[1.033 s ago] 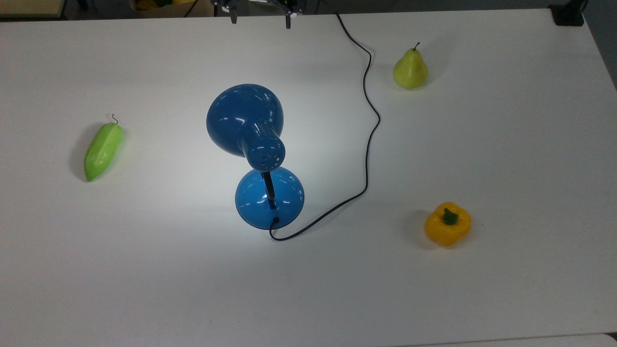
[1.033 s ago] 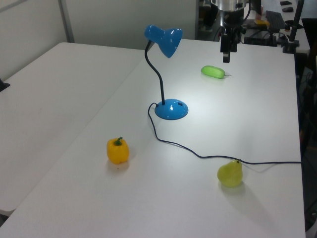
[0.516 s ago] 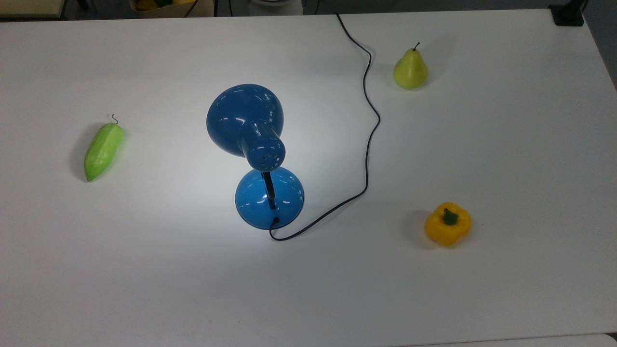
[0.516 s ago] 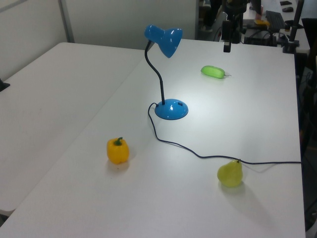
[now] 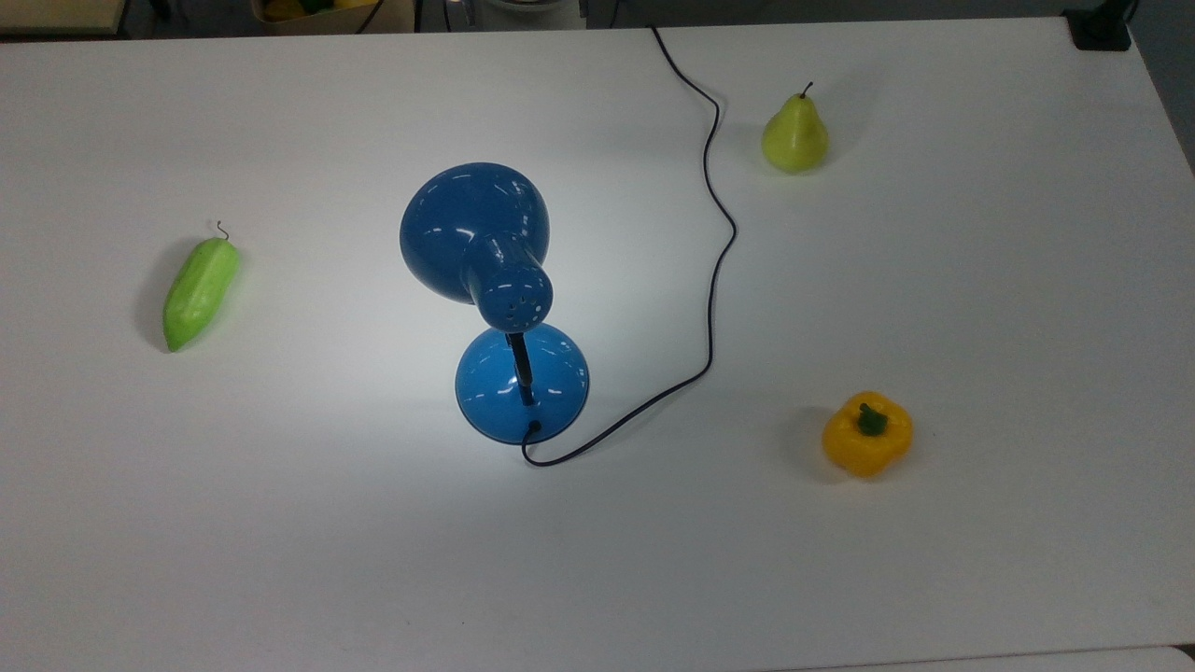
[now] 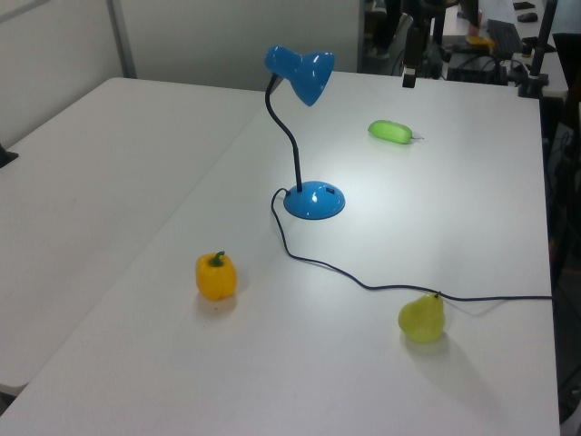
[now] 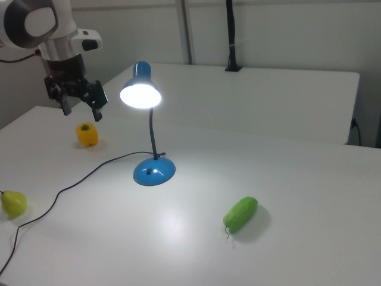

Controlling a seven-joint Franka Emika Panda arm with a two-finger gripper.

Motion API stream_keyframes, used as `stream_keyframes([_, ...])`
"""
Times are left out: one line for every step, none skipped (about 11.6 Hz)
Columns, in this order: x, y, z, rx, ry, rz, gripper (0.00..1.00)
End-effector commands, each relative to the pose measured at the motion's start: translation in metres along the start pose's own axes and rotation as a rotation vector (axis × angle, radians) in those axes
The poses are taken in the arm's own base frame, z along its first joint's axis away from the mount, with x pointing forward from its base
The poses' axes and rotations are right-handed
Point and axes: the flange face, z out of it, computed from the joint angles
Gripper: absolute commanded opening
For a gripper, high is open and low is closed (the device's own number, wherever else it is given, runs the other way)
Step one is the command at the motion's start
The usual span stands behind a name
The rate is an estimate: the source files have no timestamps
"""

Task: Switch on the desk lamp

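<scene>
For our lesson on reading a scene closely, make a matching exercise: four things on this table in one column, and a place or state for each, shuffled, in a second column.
Things:
1. desk lamp
2. pear
3. yellow bell pepper
4. green cucumber

Descriptions:
A. lies on its side at the top view's left
B. lit, shining on the table
C. lies on its side beside the black cord
D. at the top view's lower right

Pairs: 1-B, 2-C, 3-D, 4-A

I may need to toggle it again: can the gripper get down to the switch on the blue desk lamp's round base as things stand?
Probably yes. The gripper hangs open, high and off to the right view's left of the glossy blue desk lamp. The lamp's round blue base sits uncovered, with only bare white table around it.
</scene>
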Motion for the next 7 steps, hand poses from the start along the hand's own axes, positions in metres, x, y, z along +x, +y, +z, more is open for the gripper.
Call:
stream_keyframes([0.0016,0.0045,-0.0014,0.001,0.033,-0.059,1.0])
stream_keyframes([0.0019,0.0047,-0.0016,-0.001,0.036,-0.064,1.0])
stream_keyframes([0.0026,0.0049,-0.0011,-0.003,0.037,-0.068,1.0])
stream_keyframes([0.0028,0.0042,-0.0012,-0.004,0.038,-0.07,1.0])
stream_keyframes([0.0028,0.005,-0.0012,-0.004,0.038,-0.069,1.0])
stream_keyframes([0.0026,0.005,-0.0011,-0.004,0.037,-0.069,1.0])
stream_keyframes([0.0025,0.0042,-0.0003,-0.004,0.035,-0.07,1.0])
